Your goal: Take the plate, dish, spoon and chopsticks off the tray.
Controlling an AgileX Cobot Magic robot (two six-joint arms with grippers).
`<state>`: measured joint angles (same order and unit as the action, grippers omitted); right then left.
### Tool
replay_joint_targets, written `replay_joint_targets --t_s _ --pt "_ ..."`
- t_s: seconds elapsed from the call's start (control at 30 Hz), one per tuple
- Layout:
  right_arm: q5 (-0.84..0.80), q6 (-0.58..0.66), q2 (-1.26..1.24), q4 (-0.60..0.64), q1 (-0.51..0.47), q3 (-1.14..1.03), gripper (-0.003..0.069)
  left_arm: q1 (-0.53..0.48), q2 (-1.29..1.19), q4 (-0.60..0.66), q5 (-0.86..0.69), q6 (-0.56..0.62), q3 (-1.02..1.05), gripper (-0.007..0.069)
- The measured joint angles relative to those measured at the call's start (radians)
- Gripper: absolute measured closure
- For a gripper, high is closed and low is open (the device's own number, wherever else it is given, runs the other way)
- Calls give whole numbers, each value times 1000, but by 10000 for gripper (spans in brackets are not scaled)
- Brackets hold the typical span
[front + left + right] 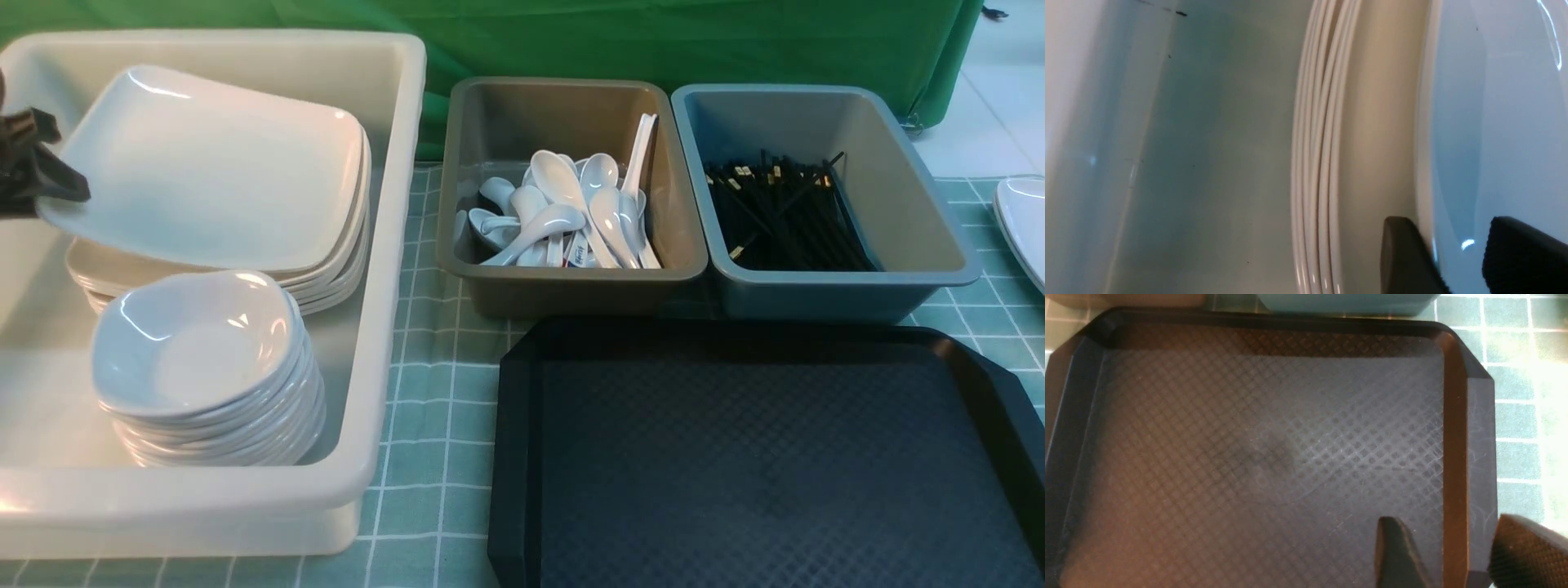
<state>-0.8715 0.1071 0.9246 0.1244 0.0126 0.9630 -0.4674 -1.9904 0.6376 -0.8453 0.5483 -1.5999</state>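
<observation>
The left gripper (33,175) sat at the plate's (212,171) left edge, one finger (1404,257) under the rim and the other above, the jaws apart and loose around it rather than pinching. The plate lay tilted atop a stack of plates (326,278) in the white bin (392,245). The right gripper (1453,555) hovered, jaws parted and holding nothing, over the bare tray (759,457).
</observation>
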Motion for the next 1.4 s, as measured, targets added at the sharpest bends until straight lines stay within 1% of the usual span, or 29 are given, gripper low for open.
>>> replay_joint_targets --t_s 0.07,0.1,0.23,0.4,0.53,0.57,0.63,0.67,0.7,0.73,0.77,0.83,0.87,0.97,1.1,1.13,1.17,1.2,1.23,1.3,1.37,1.4 --pt "0 -6 0 0 0 0 304 5 -1 -12 -3 0 0 275" --pt "0 -14 0 0 0 0 304 7 -1 -17 -11 0 0 233" --pt "0 -17 0 0 0 0 304 8 16 -42 -20 -8 -4 180" --pt "-33 -17 0 0 0 4 304 8 90 -122 -38 -58 -60 169" --pt "-81 -13 0 0 0 45 304 9 159 -131 -77 -90 -95 183" --pt "-88 -9 1 0 0 62 307 10 170 -124 -93 -94 -100 194" --pt "-114 19 1 0 0 134 336 25 218 -103 -125 -103 -110 270" --pt "-127 39 0 0 0 178 369 40 253 -91 -139 -104 -113 335" --pt "-130 43 0 0 0 187 386 43 259 -89 -141 -104 -113 347" --pt "-143 66 -7 0 1 260 462 68 310 -82 -153 -105 -116 443" --pt "-145 73 -14 0 1 314 512 89 350 -78 -157 -105 -118 498" --pt "-134 87 -52 0 1 429 608 140 449 -67 -168 -105 -118 586" --pt "-119 90 -72 0 1 456 622 160 488 -66 -172 -107 -119 599" --pt "-44 106 -158 0 1 489 636 229 614 -60 -203 -119 -119 618" --pt "138 119 -350 -4 1 403 636 348 802 -57 -214 -132 -81 624" --pt "227 119 -430 -4 1 333 636 385 867 -54 -214 -132 -45 624" --pt "255 119 -442 -4 1 322 636 396 890 -54 -214 -132 -39 624" --pt "372 106 -534 -4 1 226 636 434 983 -47 -216 -132 18 624" --pt "372 102 -545 -4 1 213 636 434 983 -47 -216 -132 26 624" --pt "586 76 -685 -4 1 30 636 462 1158 -43 -202 -135 163 624" --pt "674 71 -740 -4 1 -36 636 466 1236 -45 -184 -138 220 624" --pt "789 66 -812 -4 1 -155 636 467 1336 -59 -143 -142 331 624"
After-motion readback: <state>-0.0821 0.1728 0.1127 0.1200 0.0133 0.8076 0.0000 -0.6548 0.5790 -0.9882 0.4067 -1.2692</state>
